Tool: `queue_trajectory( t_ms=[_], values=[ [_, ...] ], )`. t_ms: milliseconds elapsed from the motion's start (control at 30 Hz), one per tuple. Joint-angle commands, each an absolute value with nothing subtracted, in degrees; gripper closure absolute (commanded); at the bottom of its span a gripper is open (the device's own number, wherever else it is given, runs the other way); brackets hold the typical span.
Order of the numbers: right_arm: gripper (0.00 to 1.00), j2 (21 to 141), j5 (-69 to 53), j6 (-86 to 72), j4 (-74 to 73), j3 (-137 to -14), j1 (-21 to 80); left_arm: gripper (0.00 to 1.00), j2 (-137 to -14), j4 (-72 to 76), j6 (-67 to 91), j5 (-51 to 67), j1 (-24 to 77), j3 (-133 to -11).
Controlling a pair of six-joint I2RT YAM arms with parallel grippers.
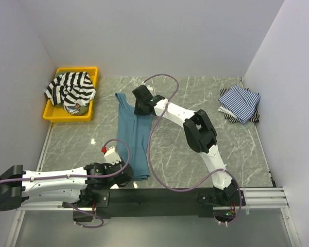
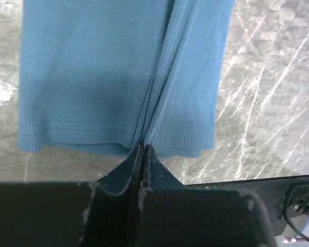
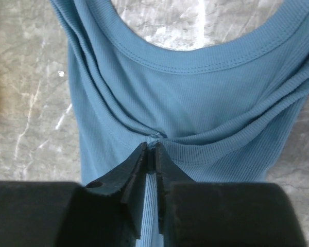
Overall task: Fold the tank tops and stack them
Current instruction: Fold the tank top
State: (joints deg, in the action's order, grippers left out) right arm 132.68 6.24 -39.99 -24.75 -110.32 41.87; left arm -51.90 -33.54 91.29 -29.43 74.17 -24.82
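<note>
The teal tank top (image 1: 131,135) lies stretched lengthwise on the marble table, neckline far and hem near. My left gripper (image 1: 126,170) is at the hem. In the left wrist view the left gripper (image 2: 143,147) is shut on the hem of the teal top (image 2: 92,77), and the cloth pleats toward the tips. My right gripper (image 1: 141,108) is at the neckline end. In the right wrist view its jaws (image 3: 153,146) stand a slit apart, with a pucker of the teal top (image 3: 195,98) still pinched at the tips. A black-and-white striped tank top (image 1: 70,88) is heaped in the tray. Thin-striped blue-and-white tank tops (image 1: 240,103) lie piled at the far right.
The yellow tray (image 1: 94,77) stands at the far left corner. White walls close in the table on the left, back and right. The black base rail (image 1: 159,198) runs along the near edge.
</note>
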Motion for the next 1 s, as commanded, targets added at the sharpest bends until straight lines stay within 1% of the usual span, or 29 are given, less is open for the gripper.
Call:
queue_trajectory(
  t_ms=[0, 67, 100, 167, 200, 333, 467, 600, 633, 700, 767, 933, 967],
  values=[
    [0.78, 132.63, 6.07, -39.64, -20.05, -111.45, 42.36, 0.97, -51.68, -36.56, 92.99, -29.88, 74.09, -25.22],
    [0.73, 132.19, 5.63, -39.64, -19.16, -110.31, 42.45, 0.96, -50.89, -37.26, 93.6, -30.32, 74.09, -25.4],
    [0.67, 131.84, 5.28, -39.64, -18.46, -110.13, 42.36, 0.91, -50.54, -38.05, 93.69, -30.5, 74.09, -25.4],
    [0.62, 131.4, 5.01, -39.38, -18.2, -109.86, 42.45, 0.84, -49.57, -38.84, 94.48, -31.02, 74.09, -25.66],
    [0.58, 131.05, 4.75, -39.38, -18.02, -109.78, 42.36, 0.76, -49.31, -39.54, 94.4, -31.11, 74.09, -25.75],
    [0.52, 128.42, 4.92, -38.67, -17.23, -108.29, 42.36, 0.64, -47.64, -42.88, 95.1, -32.78, 74.09, -27.33],
    [0.51, 123.24, 6.85, -37.44, -17.49, -105.74, 41.14, 0.64, -45.97, -47.1, 94.84, -35.94, 74.09, -31.19],
    [0.53, 119.88, 7.21, -36.48, -17.58, -102.22, 38.5, 0.67, -45.18, -48.87, 92.64, -38.05, 74.09, -34.97],
    [0.54, 120.06, 6.42, -35.95, -18.1, -103.09, 38.15, 0.67, -45.18, -48.95, 91.59, -38.49, 74.18, -35.5],
    [0.6, 122.6, 4.83, -34.02, -22.55, -106.07, 37.97, 0.67, -45.35, -48.17, 90.53, -38.58, 74.09, -36.82],
    [0.62, 125.58, 4.48, -31.74, -24.6, -110.03, 38.76, 0.69, -45.61, -47.64, 89.3, -38.41, 74.18, -37.52],
    [0.62, 130.34, 10.27, -29.1, -31.37, -115.4, 42.53, 0.69, -45.53, -44.57, 86.5, -37.71, 73.74, -37.1],
    [0.61, 130.69, 10.98, -28.4, -31.46, -115.4, 42.97, 0.69, -45.53, -43.86, 85.96, -36.92, 73.48, -36.83]
  ],
)
